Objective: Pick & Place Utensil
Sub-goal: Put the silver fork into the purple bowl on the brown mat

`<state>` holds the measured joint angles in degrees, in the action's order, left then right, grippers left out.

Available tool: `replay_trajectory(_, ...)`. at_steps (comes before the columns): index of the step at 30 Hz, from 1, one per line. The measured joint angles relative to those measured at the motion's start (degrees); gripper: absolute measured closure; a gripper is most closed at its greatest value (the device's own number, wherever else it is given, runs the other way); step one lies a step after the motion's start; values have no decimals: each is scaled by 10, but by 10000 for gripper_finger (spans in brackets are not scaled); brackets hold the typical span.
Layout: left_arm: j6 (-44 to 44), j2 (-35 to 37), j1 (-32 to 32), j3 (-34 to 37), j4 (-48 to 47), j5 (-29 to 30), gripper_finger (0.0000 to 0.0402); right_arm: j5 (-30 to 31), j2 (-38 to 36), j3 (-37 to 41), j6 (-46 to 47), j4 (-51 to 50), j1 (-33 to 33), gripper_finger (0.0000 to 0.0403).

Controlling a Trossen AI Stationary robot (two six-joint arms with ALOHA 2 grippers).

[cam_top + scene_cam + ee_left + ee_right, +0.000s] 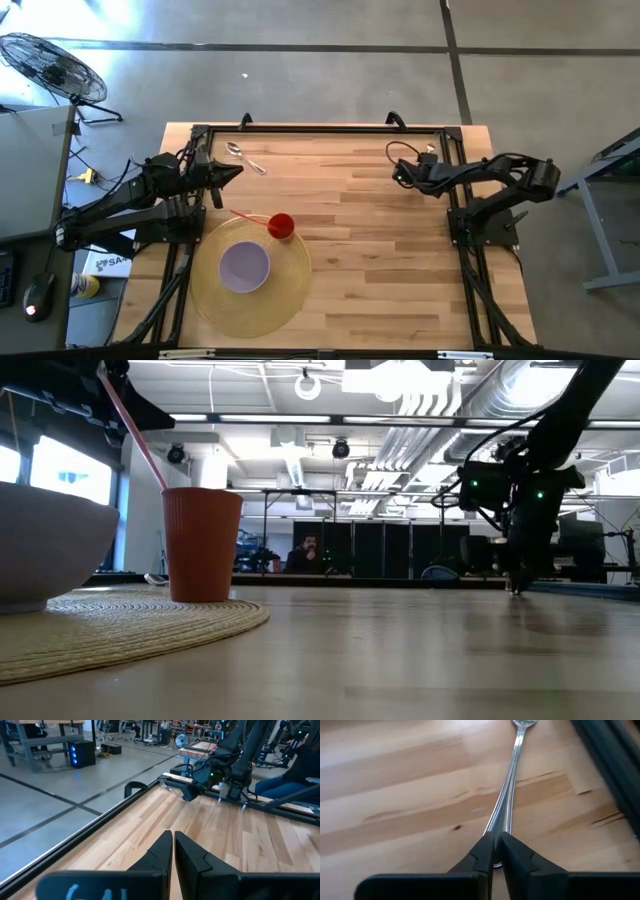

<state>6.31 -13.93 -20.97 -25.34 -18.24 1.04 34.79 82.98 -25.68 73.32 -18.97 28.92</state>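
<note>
Here's the fork (512,785) right under the right gripper (495,852), lying flat on the bare wood at the table's (400,260) far right corner. Its handle runs straight out from the fingertips toward twelve o'clock in the right wrist view, tines at the far end. The fingers are pinched nearly together over the handle's near end, and it looks like they have it, though the fork rests on the wood, not lifted. Long axis in line with the gripper, so a clean rise should carry it.

Over at the far left lies the spoon (243,156), bowl toward eleven o'clock, just beyond the left gripper (232,172), whose fingers are pressed together on nothing.

From the fork, the round placemat (290,290) sits toward eight o'clock, well apart, so there's a long carry across, I'd judge.

The count: one fork, one spoon, one light purple bowl (244,267), one red cup (281,226) with one straw (248,217), one mat, two arms.
</note>
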Motion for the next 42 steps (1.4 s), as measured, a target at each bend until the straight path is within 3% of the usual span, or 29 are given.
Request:
replay_trajectory(10, 0, 0, 0, 0, -4, 0, 386, -50, 0, -22, -1, -18, -81, 401)
replay_trajectory(19, 0, 0, 0, 0, -9, 0, 386, -147, 0, -47, 9, -27, -211, 401)
replay_trajectory(26, 0, 0, 0, 0, -9, 0, 386, -173, 5, -105, 65, -146, -323, 401)
replay_trajectory(33, 0, 0, 0, 0, -9, 0, 386, -102, 4, -169, 121, -267, -379, 400)
replay_trajectory(37, 4, 0, 0, 0, -19, -7, 386, -72, 3, -170, 140, -277, -368, 384)
replay_trajectory(42, 15, 0, 0, -14, -39, -4, 386, -59, 3, -139, 141, -246, -329, 335)
